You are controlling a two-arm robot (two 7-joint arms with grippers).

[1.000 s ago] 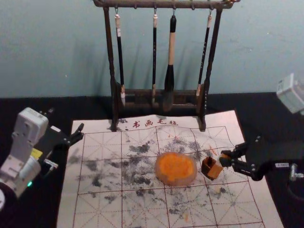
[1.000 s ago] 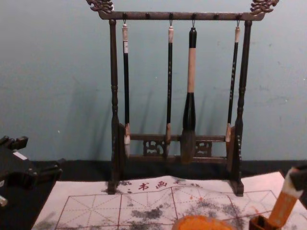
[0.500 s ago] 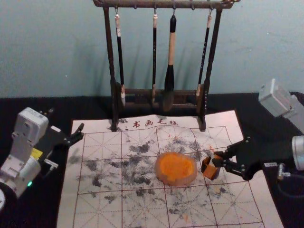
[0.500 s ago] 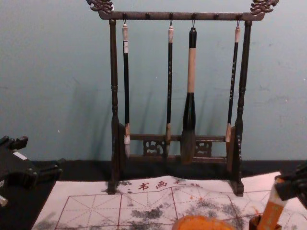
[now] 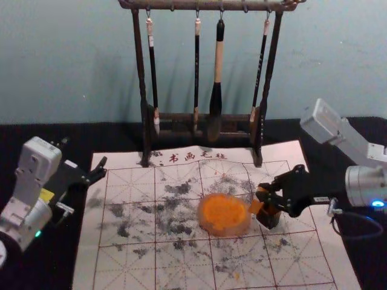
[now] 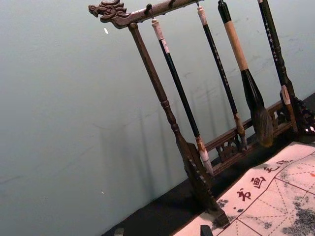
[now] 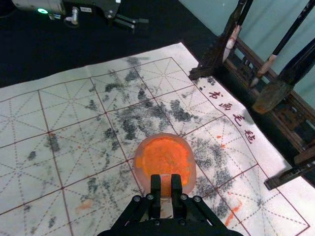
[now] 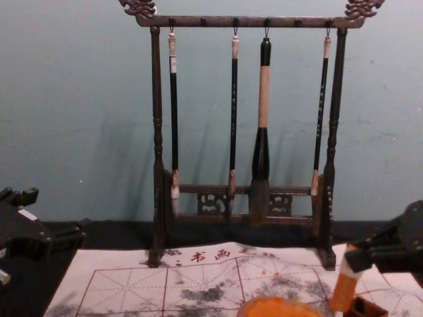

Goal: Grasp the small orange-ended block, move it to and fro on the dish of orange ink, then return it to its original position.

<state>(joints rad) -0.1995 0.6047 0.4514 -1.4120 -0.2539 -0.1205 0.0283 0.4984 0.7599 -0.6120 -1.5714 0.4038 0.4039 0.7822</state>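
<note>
Blue-green wall [image 5: 72, 72], plain, far behind right pincer [image 5: 264, 194]. Dark tabletop [image 5: 121, 136] extends beyond pincer, until wall. Dark wooden rack [image 5: 181, 5] is standing behind pincer, mostly to its left. Faint shadows on wall, beyond pincer.

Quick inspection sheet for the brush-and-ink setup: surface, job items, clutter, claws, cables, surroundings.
Surface: gridded calligraphy mat, black ink smudges, a few orange marks.
Job's things: orange-ended block held tilted beside dark open-topped box; dish of orange ink alongside.
Clutter: four brushes hanging on wooden rack behind.
Grippers: right claw closed on block; left claw open, parked left of mat.
Cables: dark loop at right arm.
Surroundings: plain wall.
</note>
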